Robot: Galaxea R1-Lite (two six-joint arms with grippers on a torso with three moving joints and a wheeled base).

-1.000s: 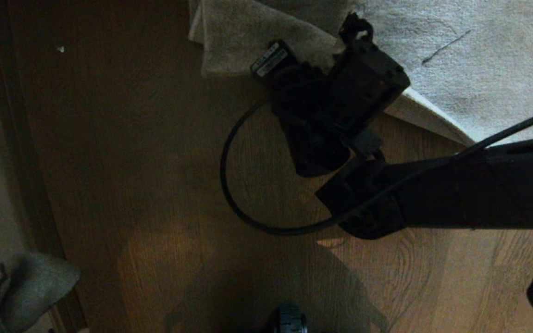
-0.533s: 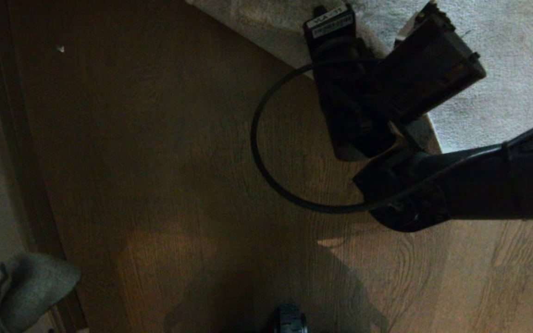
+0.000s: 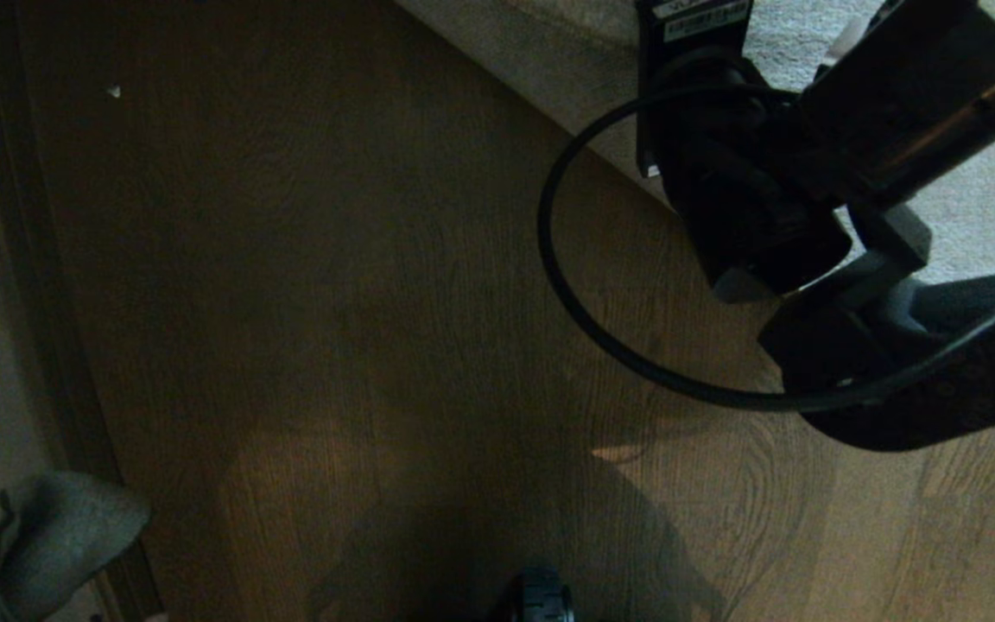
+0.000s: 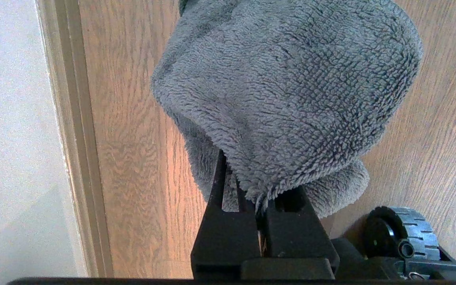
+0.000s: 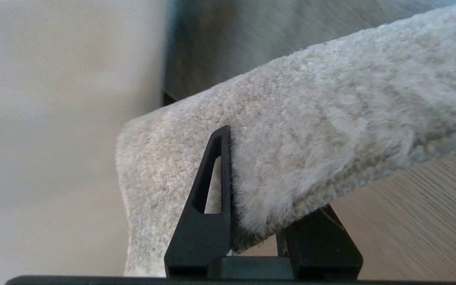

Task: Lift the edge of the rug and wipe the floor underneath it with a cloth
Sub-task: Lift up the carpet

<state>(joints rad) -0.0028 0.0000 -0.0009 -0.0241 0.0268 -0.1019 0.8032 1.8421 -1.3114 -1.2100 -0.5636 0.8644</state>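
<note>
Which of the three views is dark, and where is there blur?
Head view: dim, the floor in shadow, the right arm nearly black. Left wrist view: bright and sharp on the cloth. Right wrist view: bright, the rug edge clear, the background behind it smeared.

The rug edge (image 5: pixel 291 158), pale grey short pile, is raised off the floor (image 3: pixel 333 302) at about one o'clock in the head view. The floor is brown boards with dark wavy grain. The cloth (image 4: pixel 287 91), plush grey, hangs bunched at seven o'clock.
</note>
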